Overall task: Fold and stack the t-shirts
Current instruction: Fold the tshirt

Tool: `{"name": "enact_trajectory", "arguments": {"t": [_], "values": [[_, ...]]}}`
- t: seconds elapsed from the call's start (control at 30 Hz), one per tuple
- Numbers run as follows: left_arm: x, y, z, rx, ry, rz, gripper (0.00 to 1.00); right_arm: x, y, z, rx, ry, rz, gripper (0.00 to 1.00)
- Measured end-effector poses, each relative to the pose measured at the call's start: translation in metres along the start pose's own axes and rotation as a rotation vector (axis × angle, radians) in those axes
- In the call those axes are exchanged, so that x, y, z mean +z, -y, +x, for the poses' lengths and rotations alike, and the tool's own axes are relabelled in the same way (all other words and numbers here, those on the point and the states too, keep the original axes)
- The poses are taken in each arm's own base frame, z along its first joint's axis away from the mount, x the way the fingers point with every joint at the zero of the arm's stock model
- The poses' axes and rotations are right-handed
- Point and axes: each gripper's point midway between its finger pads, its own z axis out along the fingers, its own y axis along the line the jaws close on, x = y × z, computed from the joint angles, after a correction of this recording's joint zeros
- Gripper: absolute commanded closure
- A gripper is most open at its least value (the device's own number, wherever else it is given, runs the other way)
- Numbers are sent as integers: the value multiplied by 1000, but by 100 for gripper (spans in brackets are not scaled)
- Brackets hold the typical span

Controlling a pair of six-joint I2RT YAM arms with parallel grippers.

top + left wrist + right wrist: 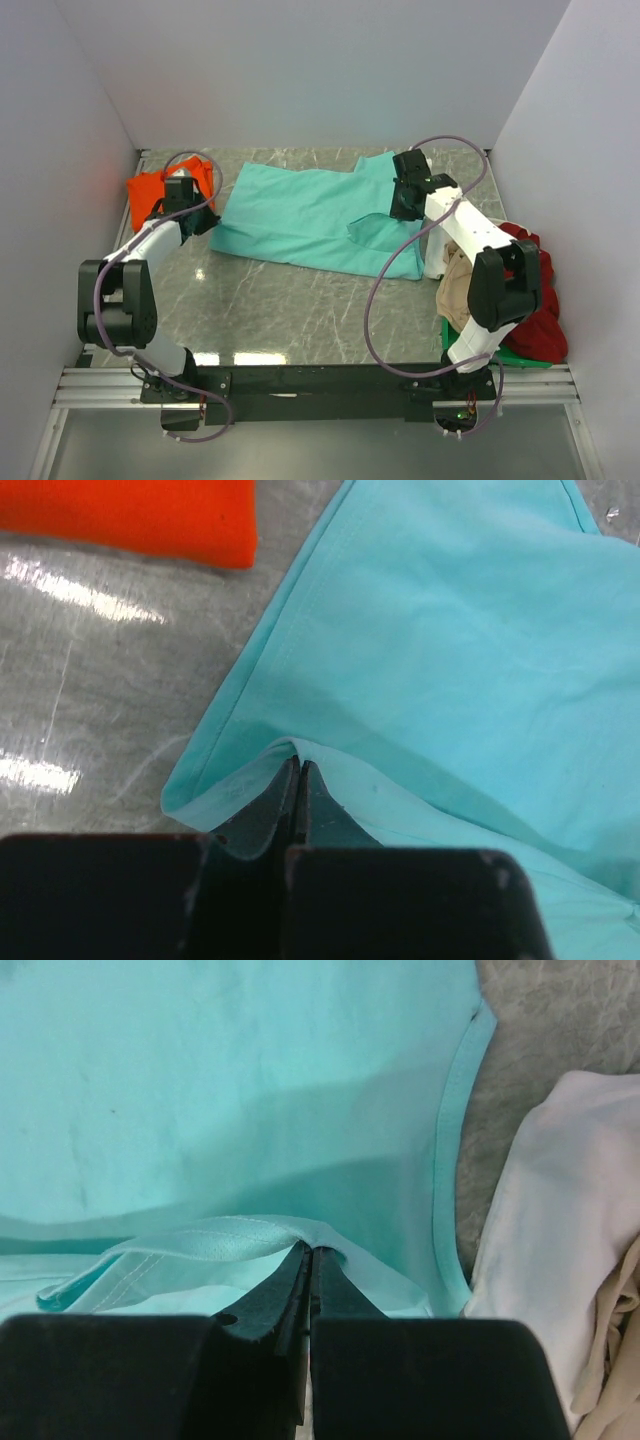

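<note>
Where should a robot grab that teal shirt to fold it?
Probably by its stitched hem at both ends, coming in from each side: the teal shirt lies partly folded, so only edges lift. The left gripper and right gripper pinch it there.

right gripper (308,1258) clamped on teal t-shirt (230,1080) hem fold at 6 o'clock. white t-shirt (555,1220) at 4 o'clock, beige t-shirt (612,1380) at 5, table (565,1010) at 1.
</note>
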Motion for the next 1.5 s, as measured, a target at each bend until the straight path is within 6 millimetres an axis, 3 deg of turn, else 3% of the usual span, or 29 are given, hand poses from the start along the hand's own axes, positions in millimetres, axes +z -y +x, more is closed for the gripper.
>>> {"name": "enact_trajectory", "arguments": {"t": [0.3, 0.53, 0.57, 0.6, 0.63, 0.67, 0.73, 0.87, 1.03, 1.13, 1.23, 1.37, 1.5], "values": [[15, 4, -3, 7, -23, 9, 100, 1, 3, -9, 0, 7, 0, 100], [27, 6, -1, 13, -49, 17, 99, 15, -1, -16, -5, -8, 4, 100], [28, 7, -2, 13, -50, 17, 93, 17, -1, -15, -9, -17, 6, 97], [30, 7, -3, 15, -51, 17, 86, 19, -2, -16, -9, -21, 6, 87], [31, 8, -4, 19, -51, 19, 76, 22, -2, -17, -8, -26, 5, 59], [32, 9, -6, 21, -51, 20, 55, 24, -3, -19, -7, -28, 5, 49], [31, 13, -11, 22, -42, 25, 39, 28, -4, -25, -15, -29, 4, 33], [27, 20, -24, 18, -11, 36, 16, 29, -6, -51, -15, 0, 8, 31], [10, 34, -36, 30, 40, 63, 13, 15, -9, -60, -5, 43, -26, 31], [-1, 50, -37, 49, 73, 112, 14, 5, -9, -38, -3, 27, -79, 32], [-5, 62, -24, 72, 80, 159, 14, -2, -13, -7, -1, -11, -143, 32], [3, 73, 12, 103, 25, 192, 14, 4, -30, 33, -7, -78, -245, 32], [19, 86, 33, 100, -26, 247, 15, 13, -41, 63, -9, -149, -298, 33]]}}
